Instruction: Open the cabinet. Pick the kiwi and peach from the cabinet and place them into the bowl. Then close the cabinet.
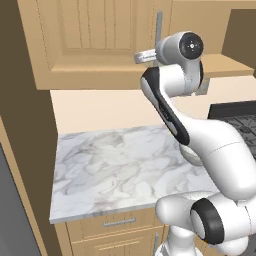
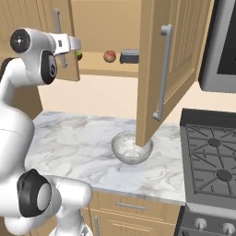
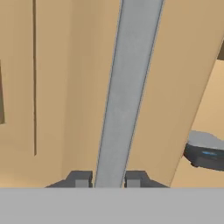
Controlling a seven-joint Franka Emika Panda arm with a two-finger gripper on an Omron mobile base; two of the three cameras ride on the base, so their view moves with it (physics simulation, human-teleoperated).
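The cabinet's right door [image 2: 170, 69] stands wide open over the counter. Its left door [image 1: 95, 35] is nearly flat to the front. My gripper [image 3: 108, 179] is shut on the left door's vertical silver handle [image 3: 127, 87], one finger tip on each side of the bar. From the base cameras the gripper [image 2: 76, 44] [image 1: 141, 57] sits at the handle's [image 1: 159, 27] lower half. On the cabinet shelf lie a small green kiwi [image 2: 79, 56], partly behind the hand, and the peach [image 2: 109, 56]. The grey bowl [image 2: 132, 147] rests on the marble counter under the open door's corner.
A flat dark grey block [image 2: 129, 56] [image 3: 205, 153] lies on the shelf right of the peach. A gas stove [image 2: 214, 156] adjoins the counter on the right, with a dark appliance [image 2: 223, 46] above it. Drawers [image 1: 120, 222] run below the marble counter [image 1: 115, 165].
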